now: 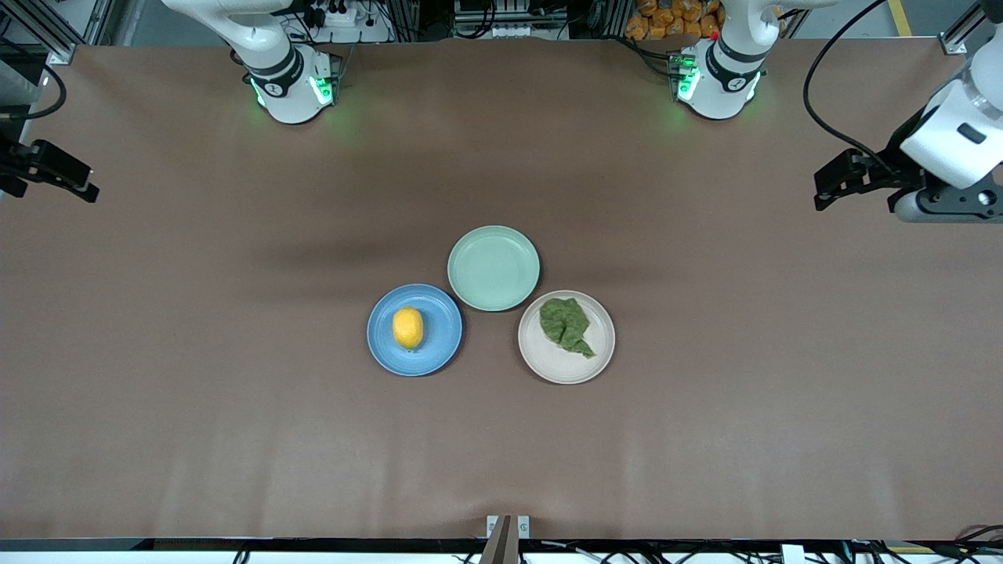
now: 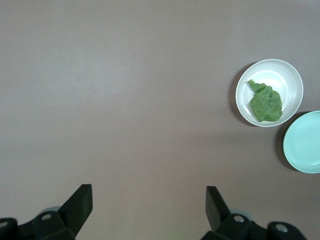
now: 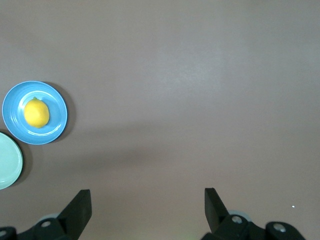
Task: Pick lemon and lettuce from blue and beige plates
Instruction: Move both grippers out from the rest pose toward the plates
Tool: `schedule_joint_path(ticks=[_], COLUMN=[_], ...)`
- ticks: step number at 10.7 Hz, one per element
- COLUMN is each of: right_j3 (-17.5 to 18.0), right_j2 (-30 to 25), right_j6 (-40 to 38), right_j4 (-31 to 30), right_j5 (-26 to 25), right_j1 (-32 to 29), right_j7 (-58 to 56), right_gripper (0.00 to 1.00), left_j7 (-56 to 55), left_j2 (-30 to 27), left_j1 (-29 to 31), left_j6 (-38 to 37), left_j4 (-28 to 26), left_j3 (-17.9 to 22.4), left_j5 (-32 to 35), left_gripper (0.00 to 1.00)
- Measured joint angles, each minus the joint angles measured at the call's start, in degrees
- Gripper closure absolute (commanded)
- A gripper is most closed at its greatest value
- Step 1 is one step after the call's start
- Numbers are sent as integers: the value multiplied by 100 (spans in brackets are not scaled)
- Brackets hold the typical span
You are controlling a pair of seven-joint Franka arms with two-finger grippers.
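A yellow lemon (image 1: pixel 407 327) lies on a blue plate (image 1: pixel 382 352) at the table's middle, toward the right arm's end. A green lettuce leaf (image 1: pixel 566 323) lies on a beige plate (image 1: pixel 566 370) beside it, toward the left arm's end. My left gripper (image 1: pixel 823 188) is open and empty, up over the left arm's end of the table. My right gripper (image 1: pixel 82 186) is open and empty, up over the right arm's end. The left wrist view shows my left gripper (image 2: pixel 149 200), the lettuce (image 2: pixel 266 102) and the beige plate (image 2: pixel 289 75). The right wrist view shows my right gripper (image 3: pixel 147 200), the lemon (image 3: pixel 36 113) and the blue plate (image 3: pixel 56 129).
An empty light green plate (image 1: pixel 494 268) sits just farther from the front camera than the other two plates, touching or nearly touching both. It shows in the left wrist view (image 2: pixel 305 142) and the right wrist view (image 3: pixel 7 160). Brown tabletop (image 1: pixel 235 352) surrounds the plates.
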Motion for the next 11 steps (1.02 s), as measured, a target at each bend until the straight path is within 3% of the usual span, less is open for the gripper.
schedule_joint_path(ticks=[6,11], right_j3=[2,13], right_j2=[276,996], right_j6=[-2,54], right_j4=[-2,1], right_j5=[370,504], right_j1=[109,400], right_j7=[2,2], right_gripper=[0,0], left_j7=[0,-260], left_j2=[427,1048], left_j1=[-195,-498], left_j6=[187,767], left_j4=[-2,-8], left_j3=[-26,-40], left_j5=[-2,-32], left_gripper=[0,0])
